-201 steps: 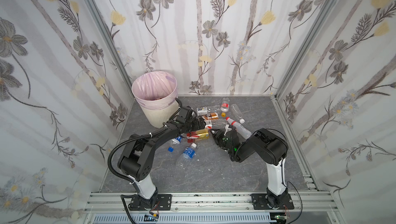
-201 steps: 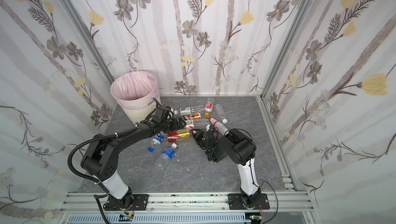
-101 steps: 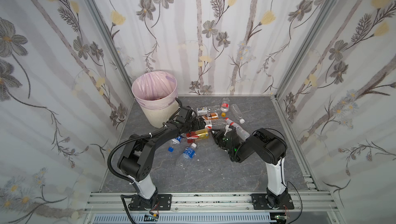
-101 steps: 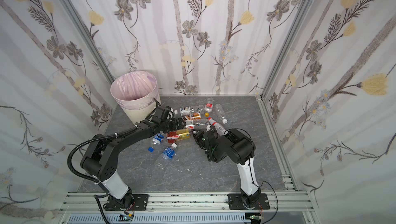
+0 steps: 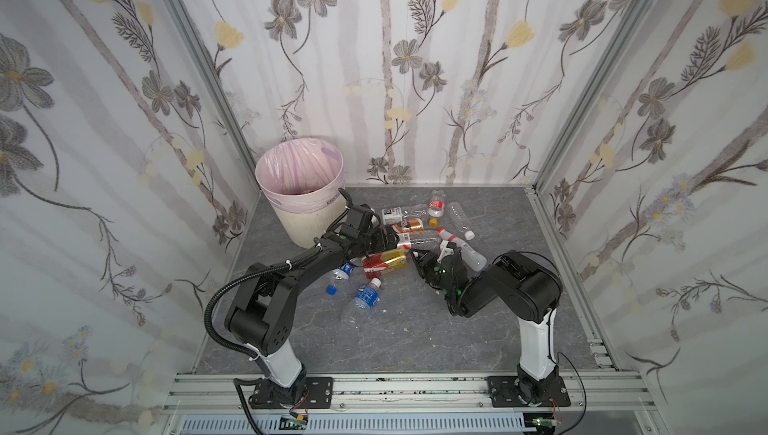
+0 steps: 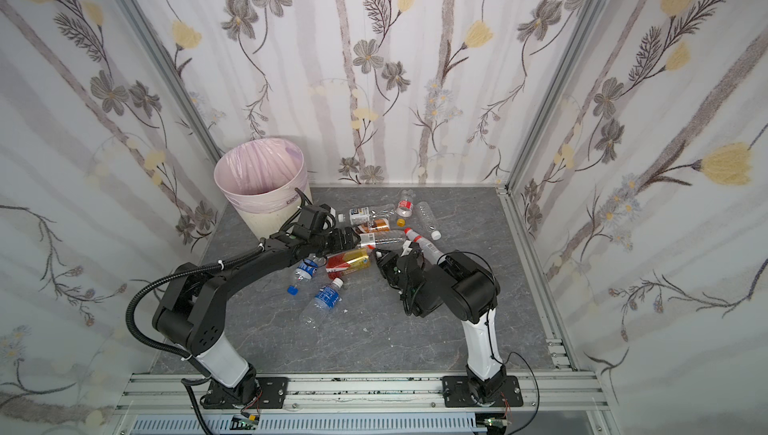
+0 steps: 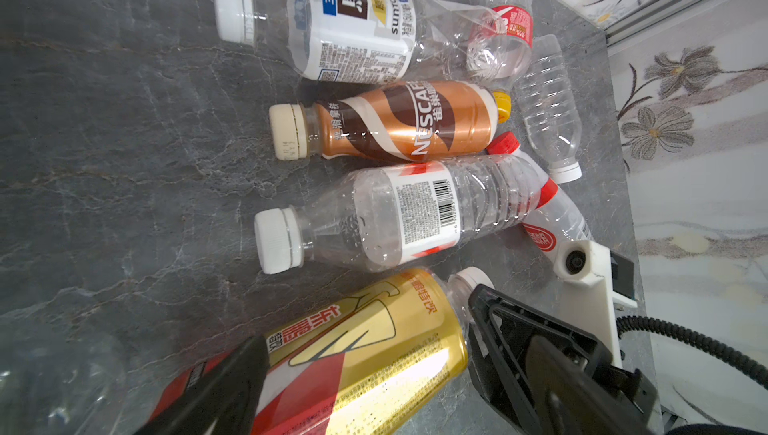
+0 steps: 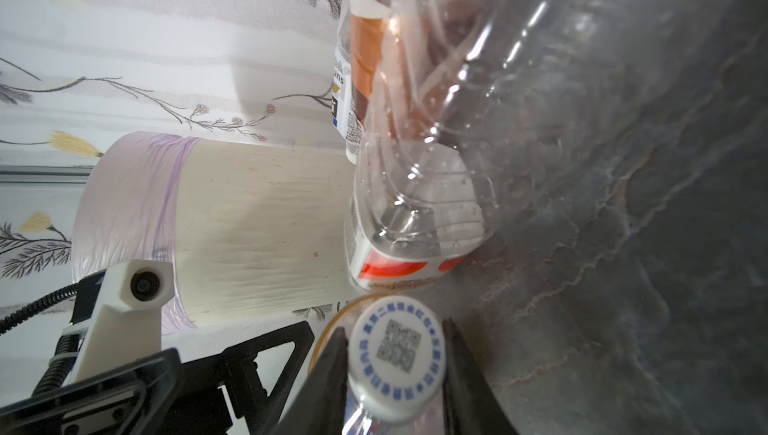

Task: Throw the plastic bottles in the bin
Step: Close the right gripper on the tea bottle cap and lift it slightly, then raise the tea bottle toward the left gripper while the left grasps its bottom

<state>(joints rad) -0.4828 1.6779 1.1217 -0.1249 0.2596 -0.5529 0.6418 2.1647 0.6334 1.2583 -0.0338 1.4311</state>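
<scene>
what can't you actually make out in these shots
Inside of the bin: both top views, its near wall hides most of the contents.
Gold bottle, base end: left wrist view, cut by the picture's edge, partly covered by the left gripper.
Clear bottles: right wrist view, too close, overlapping, cut by the edge.
Blue-label bottle: both top views, partly under the left arm.

- You can read "SUNTORY" on the white-labelled bottle [image 7: 357, 33].
- "NESCAFE" runs along the copper-brown bottle [image 7: 407, 121].
- Your gold bottle [image 7: 365, 349] shows red Chinese characters, and its white cap [image 8: 397, 349] shows a QR code.
</scene>
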